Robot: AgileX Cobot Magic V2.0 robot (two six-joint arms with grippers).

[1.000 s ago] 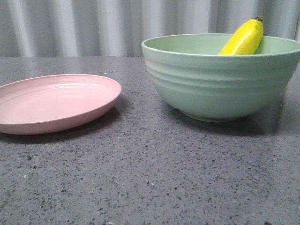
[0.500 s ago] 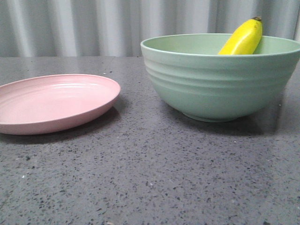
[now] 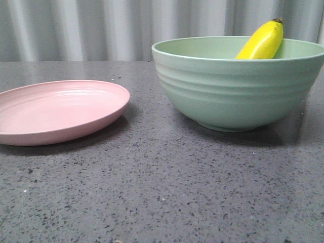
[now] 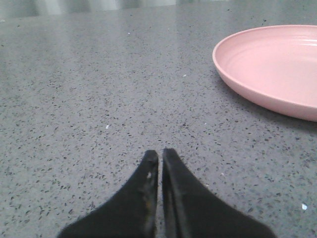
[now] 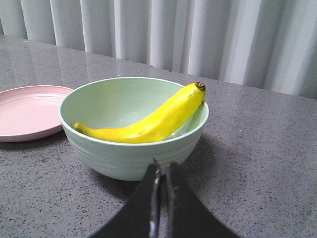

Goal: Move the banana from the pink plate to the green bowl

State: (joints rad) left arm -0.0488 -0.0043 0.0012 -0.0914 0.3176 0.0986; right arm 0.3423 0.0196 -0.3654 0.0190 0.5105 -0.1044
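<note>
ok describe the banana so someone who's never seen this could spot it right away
On the grey speckled table, find the green bowl, right of the pink plate. The banana lies inside it, its dark tip poking over the rim. It is the only bright yellow, curved thing there.

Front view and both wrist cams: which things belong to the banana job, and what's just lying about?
Belongs to the job:
- banana, lying in the bowl, tip over the rim
- green bowl
- pink plate, nothing on it
- left pincer and right pincer, both shut, holding nothing

Just lying about:
- nothing; only the grey speckled table and curtain
</note>
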